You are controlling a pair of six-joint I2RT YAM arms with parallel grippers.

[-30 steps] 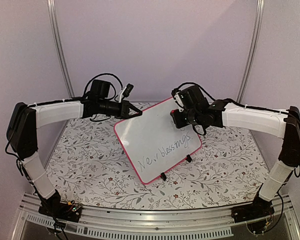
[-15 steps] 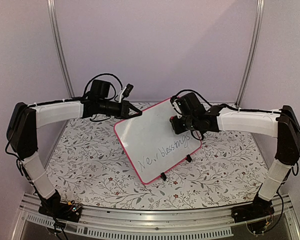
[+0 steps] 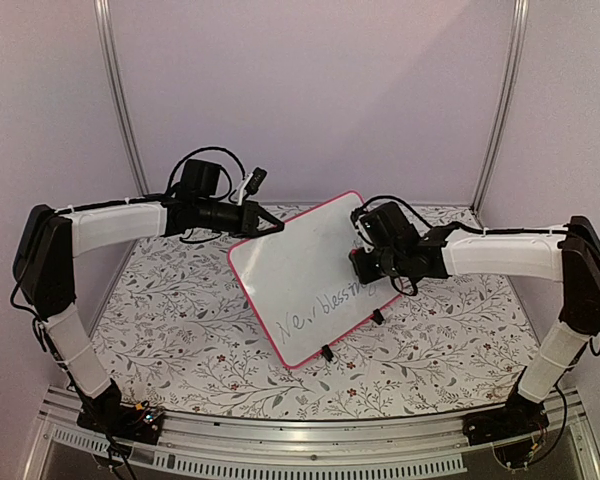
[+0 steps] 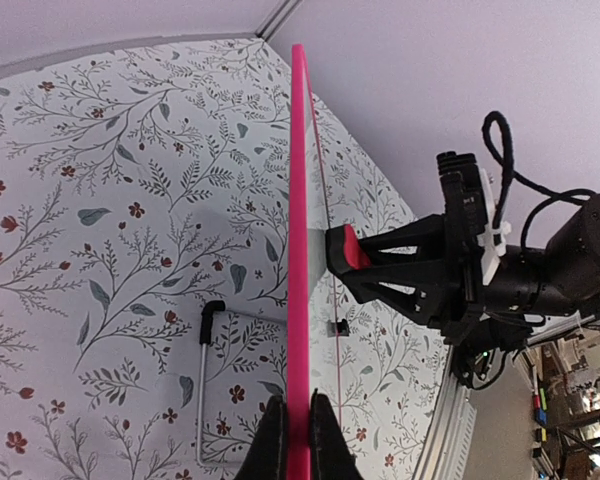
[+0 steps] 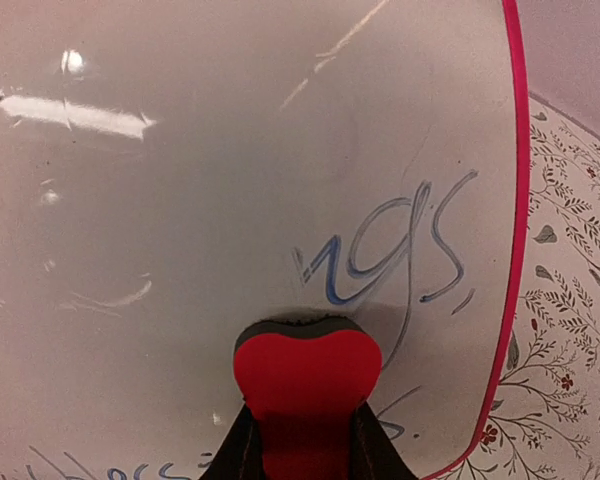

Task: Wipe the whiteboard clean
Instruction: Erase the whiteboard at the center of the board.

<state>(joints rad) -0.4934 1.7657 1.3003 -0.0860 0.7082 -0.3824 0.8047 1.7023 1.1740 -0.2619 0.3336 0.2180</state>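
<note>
Pink-rimmed whiteboard (image 3: pixel 310 275), edge pinched in my left gripper (image 4: pixel 298 440). My right gripper (image 5: pixel 305 445) clenches a red eraser (image 5: pixel 307 375) against its face, blue writing (image 5: pixel 390 250) just beyond.

— How do the two arms look from above?
— The left arm (image 3: pixel 110 225) and right arm (image 3: pixel 500 245) wear white ribbed covers on their long links, with black housings at the elbows, near nine and three o'clock.
— Any wiring?
— Black cables (image 4: pixel 490 125) loop over both wrists, and a white plug (image 3: pixel 246 186) sits near eleven o'clock. Coloured wires show at the black bases (image 3: pixel 130 420), at seven and five o'clock.
— And the right gripper (image 4: pixel 335 250)?
— Its fingers (image 4: pixel 400 238) are black open triangular frames. A white tie (image 4: pixel 492 225) sits by its cable.
</note>
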